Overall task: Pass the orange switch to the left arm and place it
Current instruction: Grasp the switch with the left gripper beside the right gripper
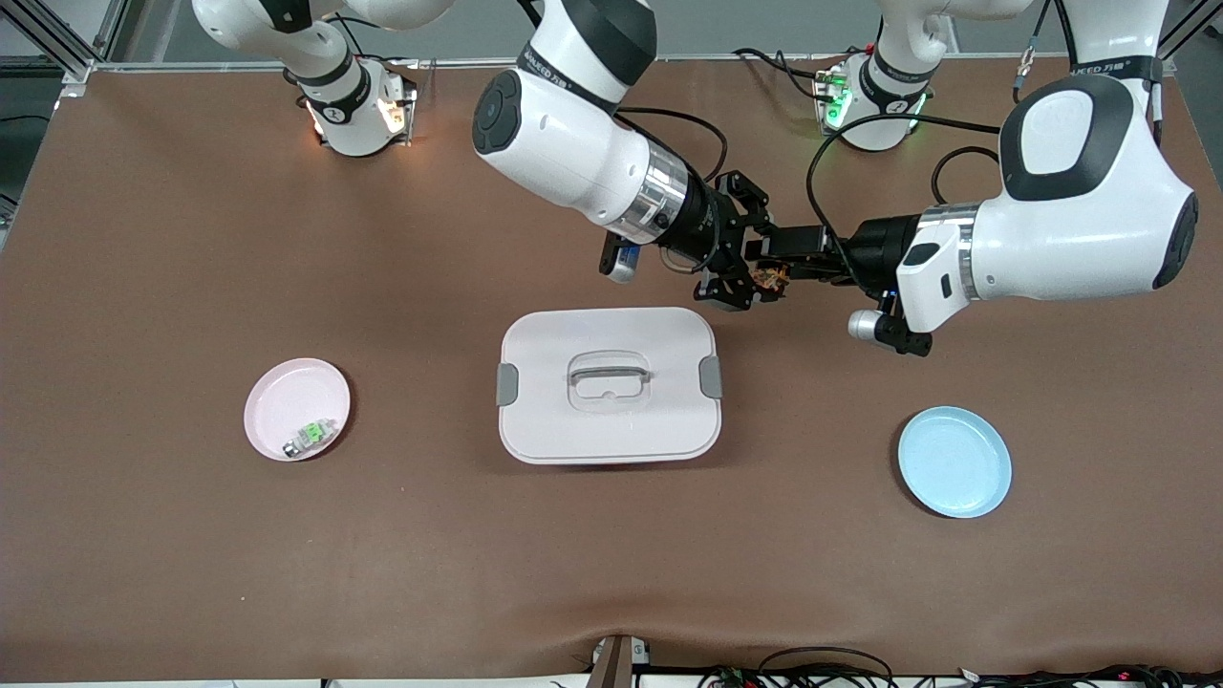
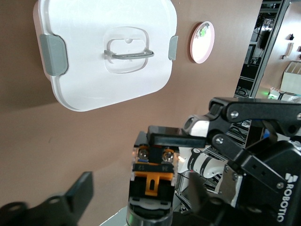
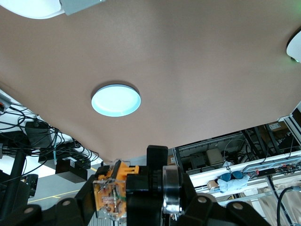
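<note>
The orange switch (image 1: 767, 277) hangs in the air over bare table beside the box (image 1: 609, 382), off the corner toward the robots' bases and the left arm's end. My right gripper (image 1: 750, 275) is shut on it; the right wrist view shows its orange end and black body (image 3: 115, 193) in the jaws of the right gripper (image 3: 134, 200). My left gripper (image 1: 785, 268) meets it from the left arm's end of the table. In the left wrist view the switch (image 2: 153, 176) sits between the left gripper's (image 2: 151, 190) open fingers, and one finger (image 2: 80, 190) stands clear of it.
The white lidded box (image 2: 103, 52) lies mid-table. A pink plate (image 1: 296, 409) holding a green-and-silver part (image 1: 311, 435) lies toward the right arm's end. A blue plate (image 1: 954, 462) lies toward the left arm's end, also seen as the blue plate (image 3: 115, 100) in the right wrist view.
</note>
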Robot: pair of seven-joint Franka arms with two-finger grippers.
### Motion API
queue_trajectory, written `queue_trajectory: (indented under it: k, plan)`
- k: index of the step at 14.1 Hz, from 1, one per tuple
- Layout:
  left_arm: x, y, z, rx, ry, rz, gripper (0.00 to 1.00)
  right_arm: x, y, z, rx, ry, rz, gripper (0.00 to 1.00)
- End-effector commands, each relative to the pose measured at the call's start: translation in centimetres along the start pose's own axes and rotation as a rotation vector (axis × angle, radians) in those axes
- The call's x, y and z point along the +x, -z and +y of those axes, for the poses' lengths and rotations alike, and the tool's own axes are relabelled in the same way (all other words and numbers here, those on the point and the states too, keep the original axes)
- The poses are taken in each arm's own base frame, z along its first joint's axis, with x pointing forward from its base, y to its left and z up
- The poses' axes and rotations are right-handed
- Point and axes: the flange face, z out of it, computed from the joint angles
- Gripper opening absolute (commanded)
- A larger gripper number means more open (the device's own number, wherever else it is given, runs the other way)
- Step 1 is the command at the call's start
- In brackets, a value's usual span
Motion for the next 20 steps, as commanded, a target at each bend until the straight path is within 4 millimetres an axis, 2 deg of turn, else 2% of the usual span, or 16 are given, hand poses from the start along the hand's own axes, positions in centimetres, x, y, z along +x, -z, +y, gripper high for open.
queue_trajectory:
  k: [1, 3, 4, 5, 11, 12, 13, 14, 16, 18, 20]
  plan:
    - [-0.4, 0.7, 0.2, 0.007, 0.007, -0.002, 0.42, -0.7, 0.2, -0.2, 0.012, -0.009, -0.018, 0.00]
    - [-0.4, 0.8, 0.1, 0.006, 0.008, -0.001, 0.16, -0.7, 0.2, -0.2, 0.012, -0.007, -0.018, 0.00]
    - [-0.4, 0.9, 0.1, 0.006, 0.009, 0.000, 0.06, -0.7, 0.3, -0.3, 0.013, -0.008, -0.018, 0.00]
    - [-0.4, 1.0, 0.0, 0.007, 0.010, 0.001, 0.00, -0.7, 0.3, -0.3, 0.013, -0.007, -0.018, 0.00]
    - [-0.5, 0.9, -0.3, 0.067, 0.001, 0.006, 0.00, -0.5, 0.5, -0.8, 0.018, -0.009, -0.018, 0.00]
    - [-0.6, 1.1, -0.2, 0.067, -0.001, 0.008, 0.00, -0.6, 0.6, -0.9, 0.023, -0.004, -0.021, 0.29]
    - [-0.7, 1.2, -0.1, 0.067, -0.003, 0.011, 0.00, -0.5, 0.1, -0.7, 0.025, 0.014, -0.022, 0.83]
    - [-0.7, 1.2, -0.1, 0.067, -0.002, 0.011, 0.00, -0.2, -0.3, -0.7, 0.025, 0.018, -0.020, 1.00]
    - [-0.6, 1.2, -0.1, 0.067, -0.001, 0.012, 0.00, 0.1, -1.0, -0.7, 0.023, 0.020, -0.012, 1.00]
    - [-0.6, 1.5, -0.3, 0.065, 0.003, 0.016, 0.00, 0.3, -0.8, -1.1, 0.030, 0.027, -0.015, 1.00]
    - [-0.3, 3.2, -0.5, 0.070, 0.004, 0.051, 0.00, 0.4, -0.3, -1.9, 0.037, 0.031, -0.016, 1.00]
